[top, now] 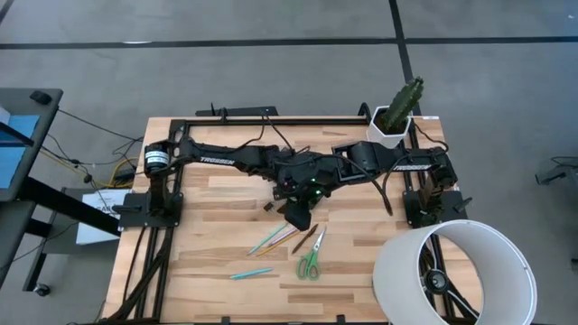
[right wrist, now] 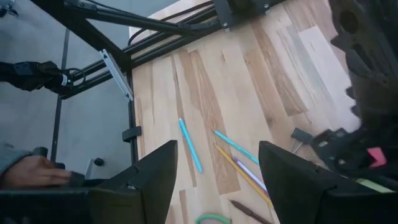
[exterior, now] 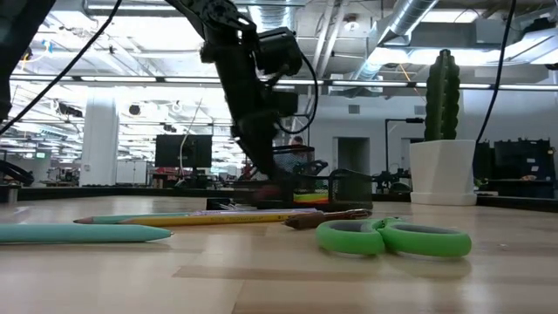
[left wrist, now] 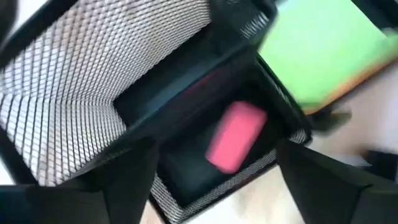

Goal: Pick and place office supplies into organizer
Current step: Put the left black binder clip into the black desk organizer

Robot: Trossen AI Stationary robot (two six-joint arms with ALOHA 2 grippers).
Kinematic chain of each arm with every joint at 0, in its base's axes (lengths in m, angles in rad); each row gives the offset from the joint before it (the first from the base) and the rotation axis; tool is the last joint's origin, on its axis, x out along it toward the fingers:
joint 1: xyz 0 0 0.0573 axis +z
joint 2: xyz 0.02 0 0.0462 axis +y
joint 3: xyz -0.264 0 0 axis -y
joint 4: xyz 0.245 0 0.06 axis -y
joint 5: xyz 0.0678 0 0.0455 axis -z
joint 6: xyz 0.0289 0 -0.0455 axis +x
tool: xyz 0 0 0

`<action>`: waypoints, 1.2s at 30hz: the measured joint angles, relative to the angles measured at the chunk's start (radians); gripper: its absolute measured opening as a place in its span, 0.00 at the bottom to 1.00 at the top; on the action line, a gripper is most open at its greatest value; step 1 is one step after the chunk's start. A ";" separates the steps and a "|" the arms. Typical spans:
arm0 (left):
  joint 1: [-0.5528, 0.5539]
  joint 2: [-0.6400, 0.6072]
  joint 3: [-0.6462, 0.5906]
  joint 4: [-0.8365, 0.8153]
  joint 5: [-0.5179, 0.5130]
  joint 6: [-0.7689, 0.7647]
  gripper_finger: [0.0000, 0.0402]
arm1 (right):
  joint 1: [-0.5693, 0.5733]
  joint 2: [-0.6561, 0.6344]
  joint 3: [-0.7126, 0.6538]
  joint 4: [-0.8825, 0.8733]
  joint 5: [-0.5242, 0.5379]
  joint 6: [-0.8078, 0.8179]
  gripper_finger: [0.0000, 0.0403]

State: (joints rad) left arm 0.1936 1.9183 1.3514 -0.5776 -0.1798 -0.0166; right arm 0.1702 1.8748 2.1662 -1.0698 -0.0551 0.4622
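Wooden table under two dark arms. Left gripper just above black mesh organizer, fingers apart, nothing gripped. Right gripper raised over table, fingers apart, empty. Inside organizer: green pad and, in adjoining compartment, pink block. Loose on table: green scissors, teal pens, yellow pencil.

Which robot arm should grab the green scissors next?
Probably the left. Its open left gripper hangs over the black mesh organizer, the pink block lying inside, near the green-handled scissors. The open right gripper waits higher up.
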 joint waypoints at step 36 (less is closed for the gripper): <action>-0.223 -0.003 0.004 -0.257 0.112 0.692 0.86 | 0.018 0.000 0.000 -0.038 0.000 -0.029 0.54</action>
State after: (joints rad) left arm -0.0299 1.9152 1.3552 -0.8351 -0.0674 0.6755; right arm 0.1887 1.8748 2.1662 -1.1083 -0.0551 0.4335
